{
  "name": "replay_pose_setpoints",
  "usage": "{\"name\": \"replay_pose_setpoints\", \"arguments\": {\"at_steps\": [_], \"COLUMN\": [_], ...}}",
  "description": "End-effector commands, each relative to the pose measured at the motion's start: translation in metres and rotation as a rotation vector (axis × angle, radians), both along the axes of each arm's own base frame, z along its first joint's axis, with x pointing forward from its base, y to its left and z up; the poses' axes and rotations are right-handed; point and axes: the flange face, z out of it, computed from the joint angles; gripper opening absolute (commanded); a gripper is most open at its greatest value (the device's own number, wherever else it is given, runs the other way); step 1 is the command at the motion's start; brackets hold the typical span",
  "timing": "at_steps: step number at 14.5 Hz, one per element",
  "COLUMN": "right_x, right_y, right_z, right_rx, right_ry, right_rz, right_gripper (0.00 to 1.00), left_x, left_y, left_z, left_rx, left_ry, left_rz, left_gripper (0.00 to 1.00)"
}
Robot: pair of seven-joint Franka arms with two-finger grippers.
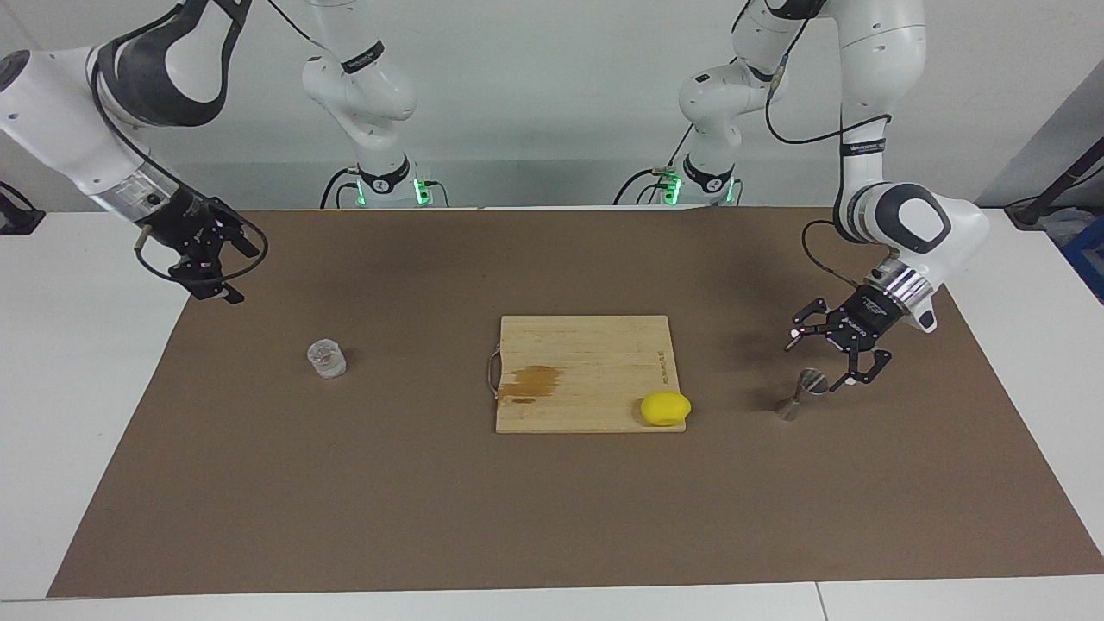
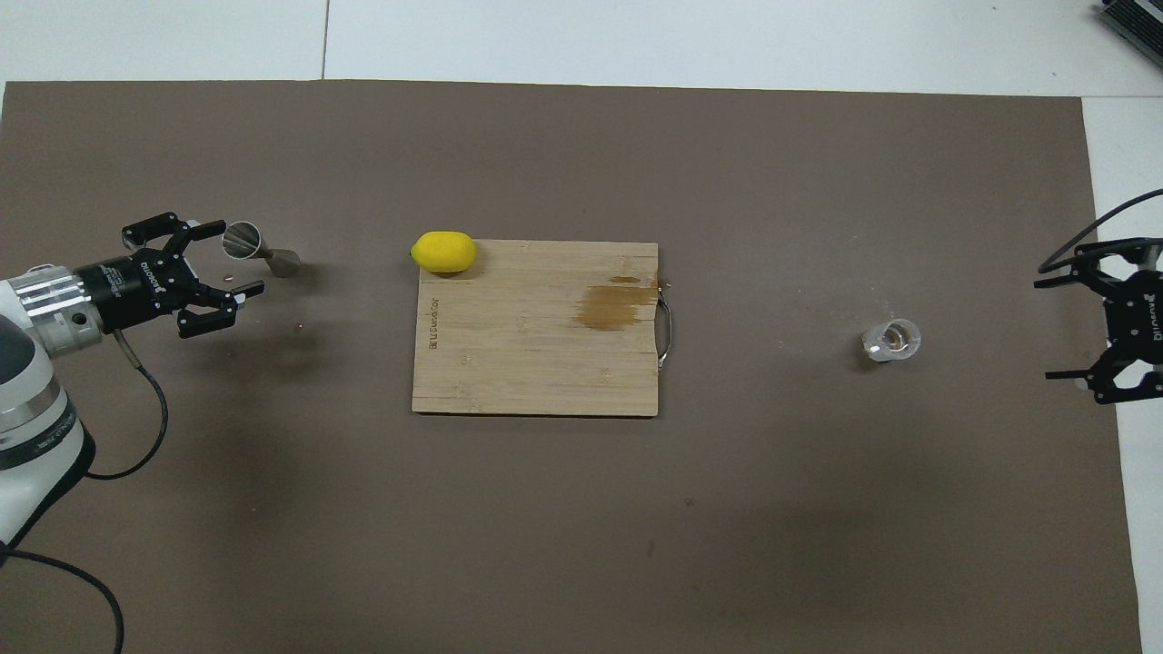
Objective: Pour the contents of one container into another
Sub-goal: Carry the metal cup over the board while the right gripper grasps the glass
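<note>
The small clear glass cup (image 1: 327, 359) (image 2: 892, 341) stands upright on the brown mat toward the right arm's end of the table. The silver hourglass jigger (image 1: 802, 394) (image 2: 259, 250) stands upright toward the left arm's end. My left gripper (image 1: 824, 360) (image 2: 232, 259) is open and empty. It hangs low, just beside the jigger's upper cone, and I see no contact. My right gripper (image 1: 226, 274) (image 2: 1049, 329) is open and empty. It hangs above the mat's edge, well apart from the glass cup.
A wooden cutting board (image 1: 586, 354) (image 2: 536, 363) with a metal handle and a brown stain lies mid-table between cup and jigger. A yellow lemon (image 1: 665, 408) (image 2: 443, 252) rests on the board's corner nearest the jigger. The brown mat (image 1: 552, 517) covers the table.
</note>
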Motion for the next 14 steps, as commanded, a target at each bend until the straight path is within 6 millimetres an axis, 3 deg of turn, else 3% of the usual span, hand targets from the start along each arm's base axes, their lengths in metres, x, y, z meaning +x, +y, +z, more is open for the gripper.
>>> {"name": "replay_pose_setpoints", "arguments": {"at_steps": [1, 5, 7, 12, 14], "right_x": [0.010, 0.016, 0.015, -0.002, -0.001], "right_y": [-0.022, -0.054, -0.059, -0.052, -0.051], "right_z": [-0.044, -0.098, -0.125, -0.141, -0.141], "right_rx": [0.072, 0.147, 0.176, 0.192, 0.190], "right_ry": [-0.011, -0.022, -0.038, 0.004, -0.008], "right_rz": [0.027, 0.036, 0.104, 0.026, 0.045], "right_gripper": [1.00, 1.00, 1.00, 1.00, 1.00], "left_x": [0.001, 0.002, 0.003, 0.004, 0.003], "left_y": [-0.001, -0.006, -0.007, -0.011, -0.011], "left_z": [-0.003, -0.004, -0.008, -0.007, -0.008], "left_rx": [0.006, -0.004, -0.010, -0.008, -0.010], "left_ry": [0.004, 0.003, 0.005, 0.005, 0.008], "left_rz": [0.056, 0.067, 0.092, 0.091, 0.093], "left_gripper": [1.00, 1.00, 0.99, 0.92, 0.78]}}
